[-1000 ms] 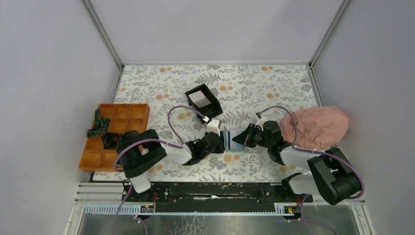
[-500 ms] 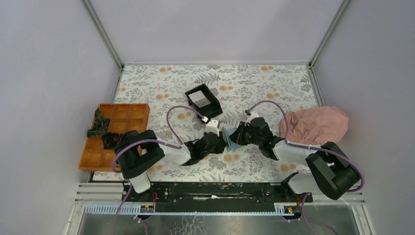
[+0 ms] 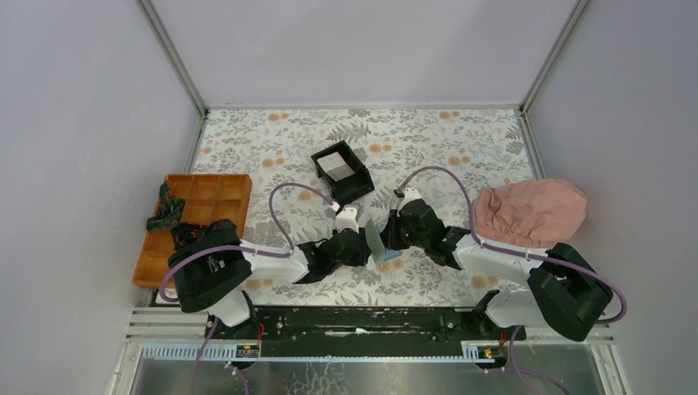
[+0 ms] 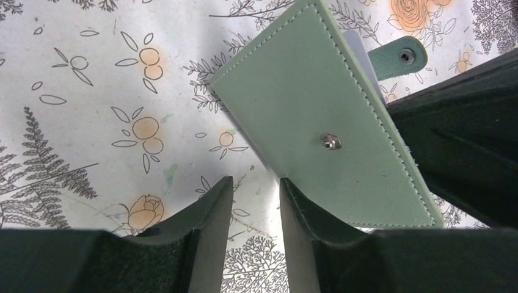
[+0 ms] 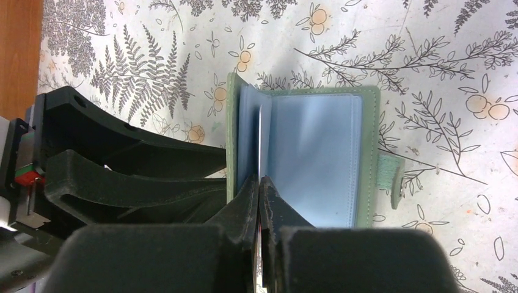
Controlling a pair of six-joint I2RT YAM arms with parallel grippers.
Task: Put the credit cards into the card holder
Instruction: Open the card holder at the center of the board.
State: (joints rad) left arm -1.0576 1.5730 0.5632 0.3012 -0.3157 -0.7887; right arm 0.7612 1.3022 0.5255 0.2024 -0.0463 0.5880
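Floral cloth (image 3: pixel 461 140) under grey walls. Card holder (image 5: pixel 317 152) sits mid-table between both arms, one cover stood up against the left gripper (image 4: pixel 255 183), whose fingers are slightly parted on nothing. Right gripper (image 5: pixel 259 183) is pinched tight on a thin pale sheet, edge-on over the blue pockets, likely a credit card (image 5: pixel 264 140). Card is probably light, stiff and slick, so grip the short edge. Holder looks soft and prone to sliding, so brace the cover.

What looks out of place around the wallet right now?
The card holder is not lying flat: one cover stands tilted against the left fingers, while the right fingers pinch a thin credit card at its fold. Nothing spilled.
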